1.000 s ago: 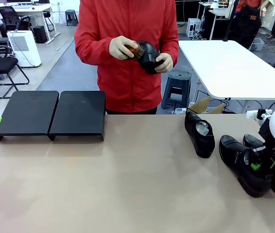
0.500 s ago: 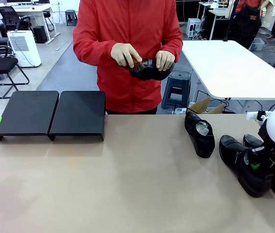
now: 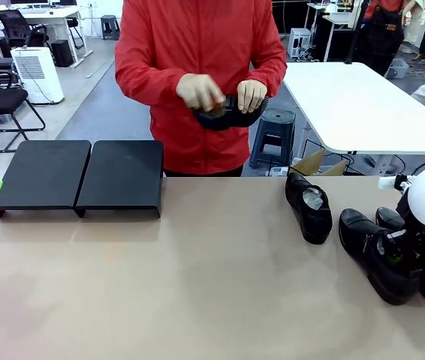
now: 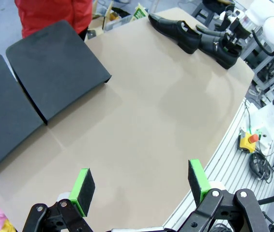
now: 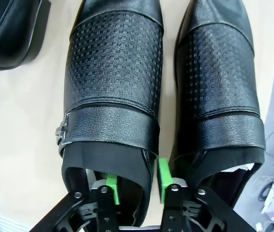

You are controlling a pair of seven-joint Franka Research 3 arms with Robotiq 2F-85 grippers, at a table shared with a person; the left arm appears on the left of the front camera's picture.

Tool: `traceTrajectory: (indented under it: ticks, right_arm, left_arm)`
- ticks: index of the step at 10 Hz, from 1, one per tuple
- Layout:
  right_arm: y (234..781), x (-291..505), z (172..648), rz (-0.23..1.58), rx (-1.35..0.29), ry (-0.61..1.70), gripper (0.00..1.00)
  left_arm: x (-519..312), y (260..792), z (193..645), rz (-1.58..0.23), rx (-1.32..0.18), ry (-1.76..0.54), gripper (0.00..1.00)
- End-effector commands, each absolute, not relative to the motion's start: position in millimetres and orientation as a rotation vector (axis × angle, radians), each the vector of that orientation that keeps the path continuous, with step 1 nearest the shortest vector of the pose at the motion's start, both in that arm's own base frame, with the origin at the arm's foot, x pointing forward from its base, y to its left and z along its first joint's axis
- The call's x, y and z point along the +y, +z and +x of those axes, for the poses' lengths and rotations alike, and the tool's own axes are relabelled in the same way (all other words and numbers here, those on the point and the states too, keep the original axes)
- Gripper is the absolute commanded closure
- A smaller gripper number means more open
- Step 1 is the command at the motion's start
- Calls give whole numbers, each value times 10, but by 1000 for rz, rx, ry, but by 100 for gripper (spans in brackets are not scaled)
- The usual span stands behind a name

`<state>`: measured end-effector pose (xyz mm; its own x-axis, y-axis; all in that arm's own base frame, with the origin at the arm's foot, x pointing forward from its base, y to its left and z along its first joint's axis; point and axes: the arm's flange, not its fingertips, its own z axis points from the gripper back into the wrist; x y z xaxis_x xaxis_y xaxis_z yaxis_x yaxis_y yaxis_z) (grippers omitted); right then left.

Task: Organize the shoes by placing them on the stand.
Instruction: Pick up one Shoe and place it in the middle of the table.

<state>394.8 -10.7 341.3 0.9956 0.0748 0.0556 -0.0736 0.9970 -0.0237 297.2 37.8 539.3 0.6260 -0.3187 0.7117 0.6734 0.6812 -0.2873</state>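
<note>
The right gripper [image 5: 137,178] straddles the side wall of a buckled dress shoe [image 5: 115,72] at the near right, one pad inside its opening; I cannot tell whether it pinches. The left gripper [image 4: 141,182] hangs wide open. The stand [image 3: 77,174] sits far left. The person [image 3: 197,45] holds another shoe [image 3: 231,114].

The tan table [image 3: 197,285] carries the black stand [image 3: 85,176] at left and three black shoes [image 3: 308,206] at right.

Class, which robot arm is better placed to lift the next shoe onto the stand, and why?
Right. The right gripper straddles the side wall of a shoe, one finger inside its opening. The left gripper hangs open above bare table near the stand, far from the shoes.
</note>
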Motion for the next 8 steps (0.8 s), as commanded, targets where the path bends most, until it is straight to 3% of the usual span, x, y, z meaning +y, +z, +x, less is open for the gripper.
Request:
traceTrajectory:
  ticks: [1,5,8]
  right_arm:
    - [3403,-153,3995,19,-50,96,100]
    - [3410,-142,3957,27,-47,102,100]
    - [3828,-128,3768,72,-185,13,100]
  left_arm:
    - [383,5402,2987,-594,-687,-621,0]
    - [383,5402,2987,-594,-687,-621,0]
    - [383,5402,2987,-594,-687,-621,0]
